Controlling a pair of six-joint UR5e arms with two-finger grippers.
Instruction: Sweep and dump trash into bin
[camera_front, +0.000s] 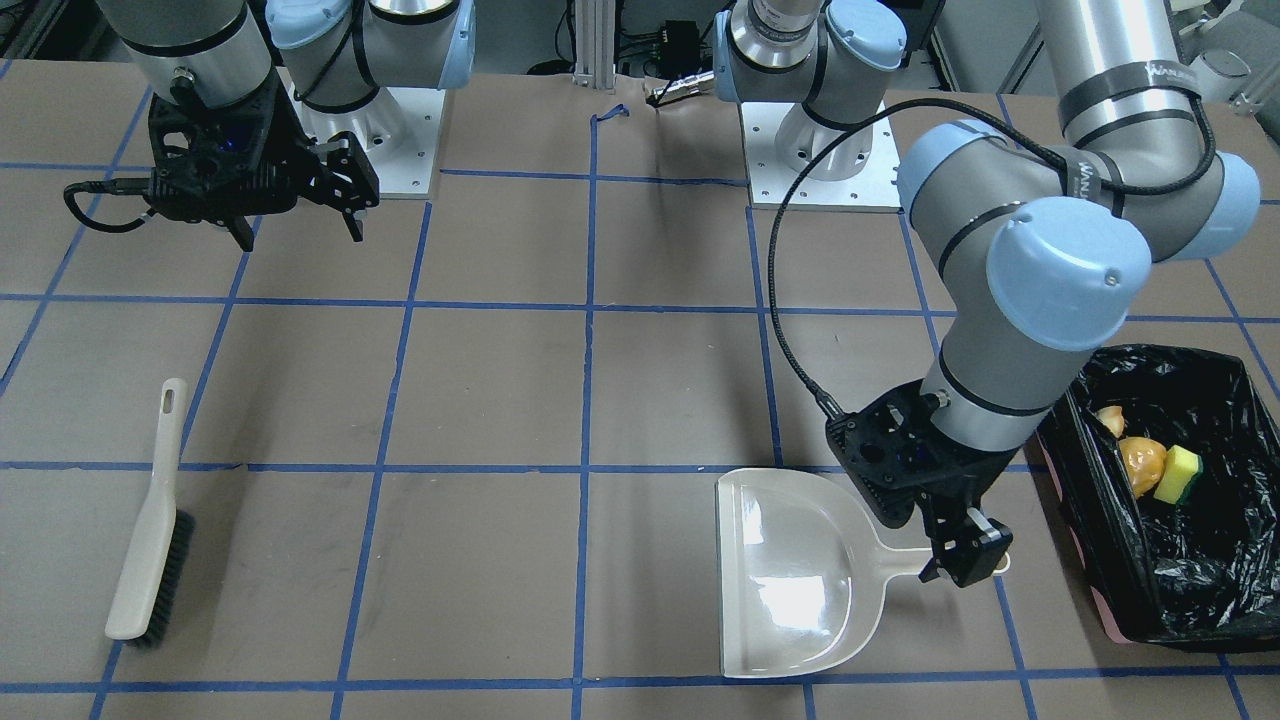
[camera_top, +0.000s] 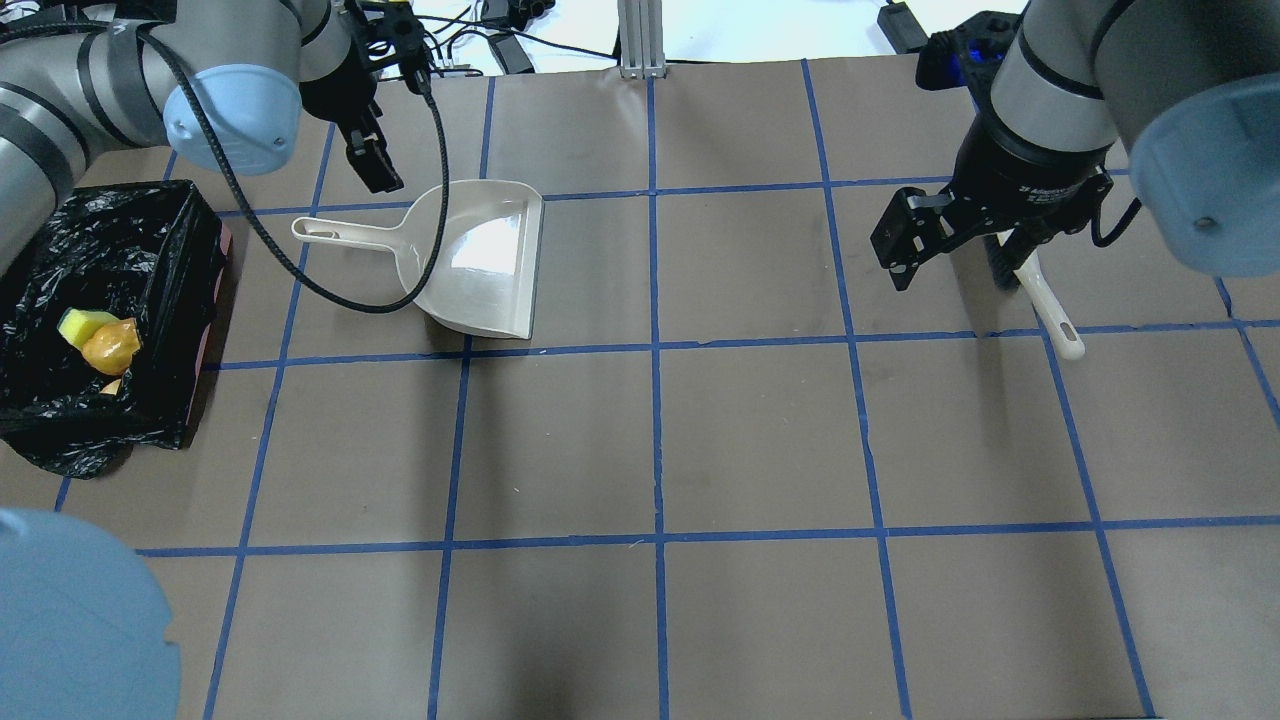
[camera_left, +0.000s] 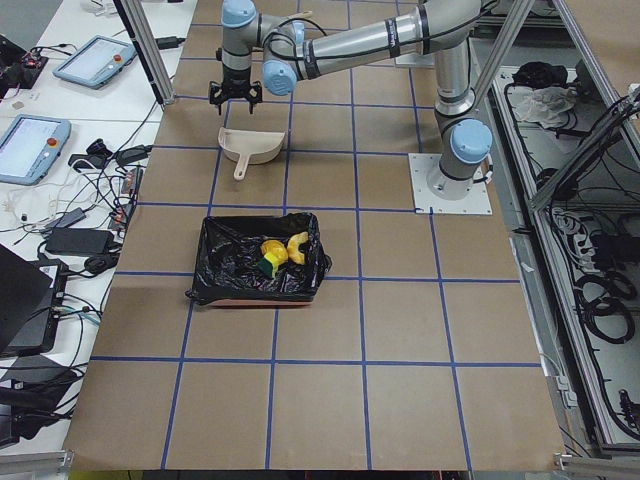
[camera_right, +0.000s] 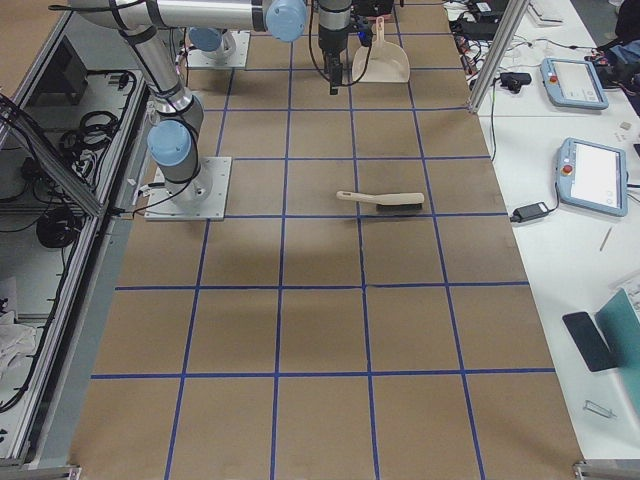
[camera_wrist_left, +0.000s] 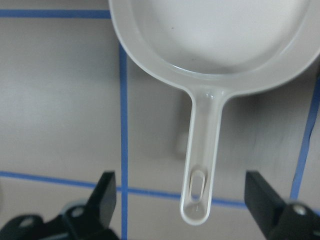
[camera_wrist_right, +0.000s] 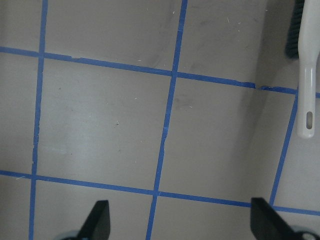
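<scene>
Though both splayed and empty, left pincer (camera_front: 965, 570) over dustpan handle (camera_top: 345, 235), right pincer (camera_top: 950, 270) near brush (camera_front: 150, 540).

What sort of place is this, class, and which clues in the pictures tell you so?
Probably a robotics lab: robot arms are bolted to a table taped in a blue grid, with control tablets on a side bench and loose cables alongside.

Dustpan (camera_front: 790, 570) and brush (camera_front: 150, 525) lie well apart on the table (camera_front: 480, 380) (blue-taped grid).
</scene>
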